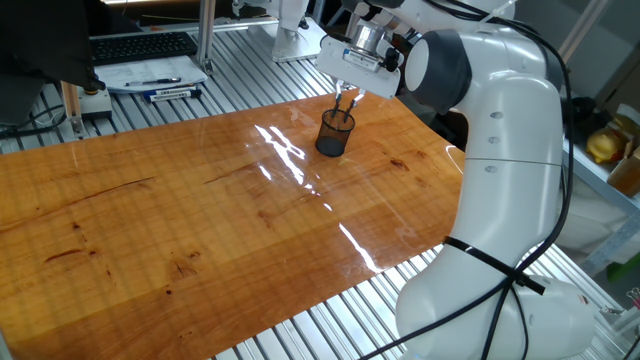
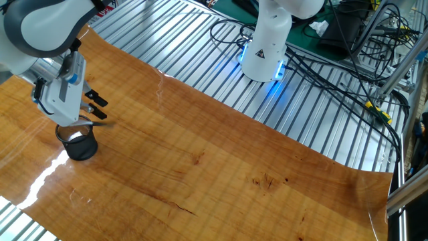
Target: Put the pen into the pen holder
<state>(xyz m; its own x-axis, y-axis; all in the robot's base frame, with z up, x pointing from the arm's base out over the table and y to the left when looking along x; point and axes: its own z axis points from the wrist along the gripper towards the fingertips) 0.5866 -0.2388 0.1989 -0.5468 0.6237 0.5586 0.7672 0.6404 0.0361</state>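
Black mesh pen holder (image 1: 334, 134), far right on table (image 1: 200, 220): directly beneath my pincer (image 1: 346, 98). Pincer released. Pen (image 2: 91, 123): slanted, lower end inside holder, upper end leaning over rim.

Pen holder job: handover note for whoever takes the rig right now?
Claw: directly above the pen holder, jaws look parted, apparently gripping nothing.
Pen: a thin dark line at the cup's rim, tilted, just under the claw. Whether its lower end sits inside is hard to tell.
Pen holder: upright on the wooden table.
Done: pen brought to the cup and probably let go.
Left: confirm the pen has dropped fully inside, then lift the arm away.
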